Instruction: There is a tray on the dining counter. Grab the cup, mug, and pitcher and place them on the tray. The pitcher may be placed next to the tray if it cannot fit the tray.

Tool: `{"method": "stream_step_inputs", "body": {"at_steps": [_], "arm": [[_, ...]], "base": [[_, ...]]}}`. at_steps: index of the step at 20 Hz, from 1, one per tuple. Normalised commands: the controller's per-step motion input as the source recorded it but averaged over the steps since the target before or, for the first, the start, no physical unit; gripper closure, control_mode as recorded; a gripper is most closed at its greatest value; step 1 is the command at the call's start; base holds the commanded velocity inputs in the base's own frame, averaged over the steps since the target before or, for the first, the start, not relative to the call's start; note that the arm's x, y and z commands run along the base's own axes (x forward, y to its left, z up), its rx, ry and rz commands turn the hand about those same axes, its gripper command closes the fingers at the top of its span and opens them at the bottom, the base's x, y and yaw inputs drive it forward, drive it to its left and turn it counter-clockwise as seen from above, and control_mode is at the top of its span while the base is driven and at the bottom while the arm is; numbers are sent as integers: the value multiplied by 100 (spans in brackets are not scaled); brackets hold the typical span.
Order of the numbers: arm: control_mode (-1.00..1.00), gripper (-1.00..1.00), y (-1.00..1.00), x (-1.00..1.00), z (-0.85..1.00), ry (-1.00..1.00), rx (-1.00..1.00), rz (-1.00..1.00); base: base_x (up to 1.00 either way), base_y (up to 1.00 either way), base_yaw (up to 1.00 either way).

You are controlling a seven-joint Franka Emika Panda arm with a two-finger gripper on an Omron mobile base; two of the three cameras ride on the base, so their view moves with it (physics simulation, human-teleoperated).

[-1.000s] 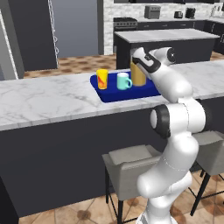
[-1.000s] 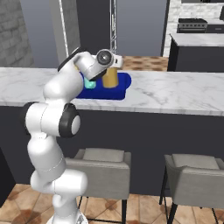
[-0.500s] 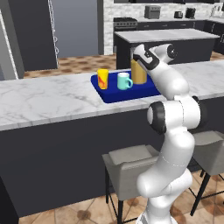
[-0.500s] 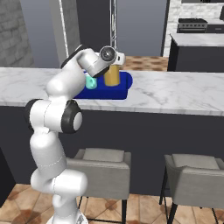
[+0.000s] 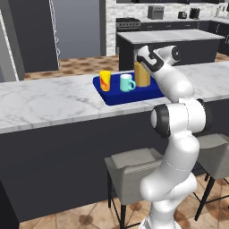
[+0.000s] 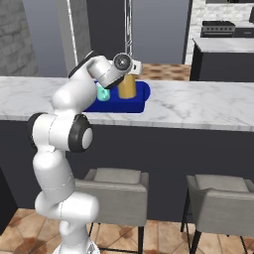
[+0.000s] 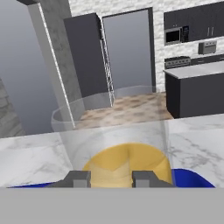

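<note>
Straight ahead of the fingers (image 7: 111,178), and right up against them, stands the pitcher (image 7: 120,144), its clear glass wall and the orange juice inside taking up most of the hand view. The two dark tips sit a narrow gap apart at the near side of the glass, where the handle would be, but the handle itself is hidden, so I cannot tell whether they clamp it or merely rest beside it.

From the left base view the pitcher (image 5: 142,74) stands upright at the right end of the tray (image 5: 117,95), with the hand pressed close against its right side. Just beyond the pitcher, on the side away from the fingers, is the mug (image 5: 126,82), teal with a teal handle, and past that, farthest from the fingers, the cup (image 5: 105,81), yellow with red-orange swirls. All three stand upright in a row inside the dark blue rim, each a little apart from the next.

The tray lies flat on the marble top of the bench (image 5: 49,100), near its far edge. From the right base view the pitcher (image 6: 127,87) shows in front of the hand, the mug (image 6: 102,93) peeps out beside the forearm, and the tray (image 6: 140,99) reaches a little past the pitcher. Two grey stools (image 6: 115,183) stand under the near edge of the bench.
</note>
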Motion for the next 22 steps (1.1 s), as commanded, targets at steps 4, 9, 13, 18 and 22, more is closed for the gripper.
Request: {"method": "stream_step_inputs", "body": {"at_steps": [4, 9, 13, 18, 22], "arm": [[-100, 100, 0, 0, 0, 0, 0, 0], [-100, 100, 0, 2, 0, 0, 0, 0], [-100, -100, 0, 0, 0, 0, 0, 0], [-100, -100, 0, 0, 0, 0, 0, 0], [-100, -100, 0, 0, 0, 0, 0, 0]], "base": [[0, 0, 0], [0, 0, 0], [0, 0, 0], [0, 0, 0], [0, 0, 0]]}}
